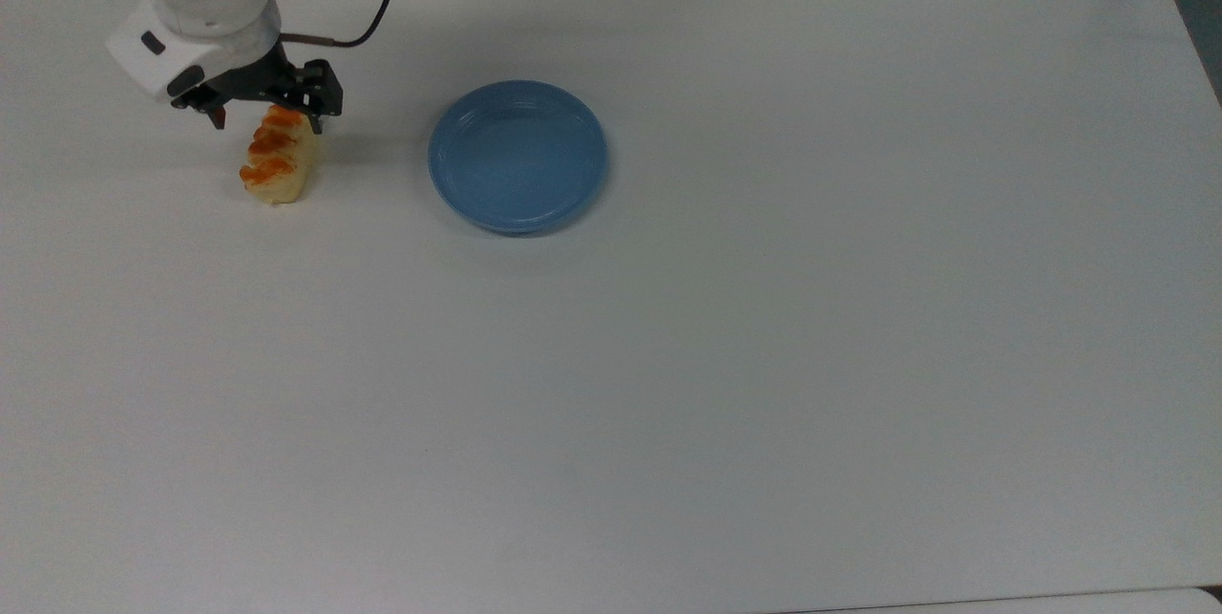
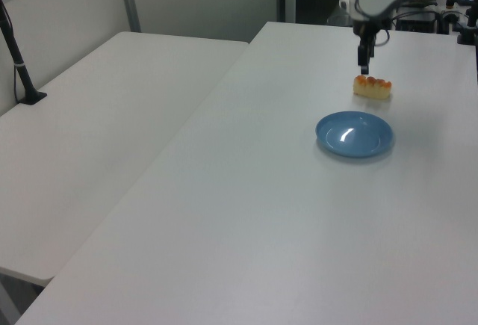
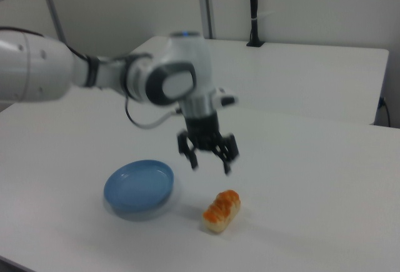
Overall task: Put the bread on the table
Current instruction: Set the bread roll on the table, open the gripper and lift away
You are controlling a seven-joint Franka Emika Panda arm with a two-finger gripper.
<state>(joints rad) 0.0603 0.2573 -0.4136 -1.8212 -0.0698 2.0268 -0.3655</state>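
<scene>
The bread (image 1: 275, 158), a pale-yellow loaf with orange-red bumps on top, lies on the white table (image 1: 726, 356) at the top view's far left. It also lies beyond the plate in the left view (image 2: 373, 87) and right of the plate in the right view (image 3: 222, 211). My gripper (image 1: 267, 116) hangs open just above the loaf's far end, with nothing between its fingers. In the right view the gripper (image 3: 210, 161) hovers clear above the bread, fingers spread. From the left view the gripper (image 2: 364, 62) sits above the loaf.
A round blue plate (image 1: 517, 156) with nothing on it stands to the right of the bread in the top view, in front of it in the left view (image 2: 354, 133) and to its left in the right view (image 3: 139, 186). A second white table (image 2: 104, 131) adjoins on the left view's left.
</scene>
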